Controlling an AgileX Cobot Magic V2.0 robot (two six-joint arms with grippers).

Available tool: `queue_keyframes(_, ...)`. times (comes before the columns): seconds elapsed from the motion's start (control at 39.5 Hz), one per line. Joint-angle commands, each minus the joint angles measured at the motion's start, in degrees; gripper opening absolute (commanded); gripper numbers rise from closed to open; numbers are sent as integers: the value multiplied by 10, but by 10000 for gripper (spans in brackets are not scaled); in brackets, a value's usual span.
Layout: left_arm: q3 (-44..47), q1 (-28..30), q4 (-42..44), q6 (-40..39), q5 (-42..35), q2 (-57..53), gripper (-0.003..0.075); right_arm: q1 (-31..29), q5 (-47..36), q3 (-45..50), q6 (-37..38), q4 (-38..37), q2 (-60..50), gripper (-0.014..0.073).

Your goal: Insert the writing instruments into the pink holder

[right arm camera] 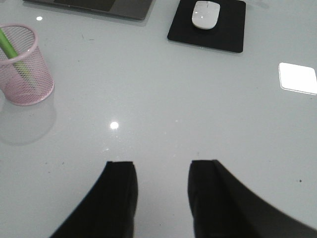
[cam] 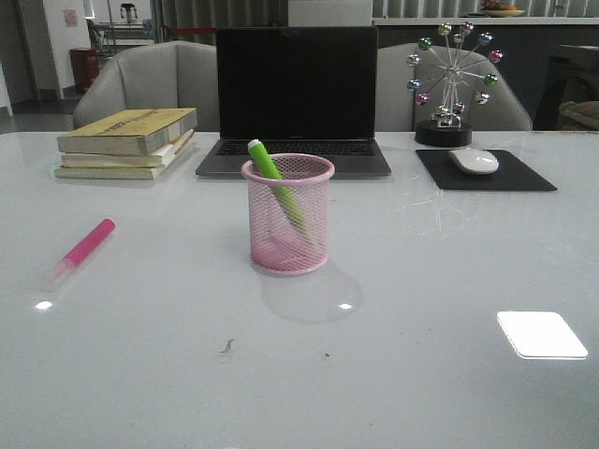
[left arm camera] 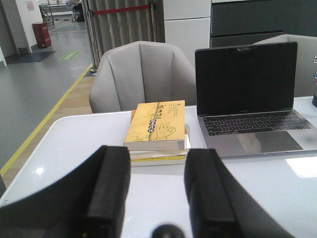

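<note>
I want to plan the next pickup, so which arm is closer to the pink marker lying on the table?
Probably left: the pink marker lies on the table's left side. Neither wrist view shows it, so each end effector's position relative to it is unclear.

Right claw (right arm camera: 161,191) open above the glossy white table (right arm camera: 163,104)

Nothing sits between its two black fingers (right arm camera: 119,198). At ten o'clock stands the pink mesh pencil cup (right arm camera: 26,67) with the lime green marker (right arm camera: 14,52) leaning inside; at one o'clock a white mouse (right arm camera: 205,14) rests on a black mouse pad (right arm camera: 225,37). A laptop's edge (right arm camera: 99,6) shows at eleven o'clock.
</note>
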Motion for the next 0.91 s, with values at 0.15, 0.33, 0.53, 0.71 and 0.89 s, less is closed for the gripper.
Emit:
queue_keyframes(0.15, -122, 2, -5, -3, 64, 73, 335, -4, -46, -17, -4, 0, -2, 384)
queue_keyframes(0.33, -234, 2, -5, -3, 152, 173, 335, -4, -46, -17, -4, 0, -2, 384)
queue_keyframes(0.53, -359, 2, -5, -3, 240, 295, 335, -4, -46, -17, -4, 0, -2, 384)
queue_keyframes(0.71, -451, 2, -5, -3, 285, 402, 333, -4, -46, -17, -4, 0, -2, 384)
queue_keyframes(0.89, -524, 2, -5, -3, 336, 500, 333, -4, -46, -17, -4, 0, -2, 384)
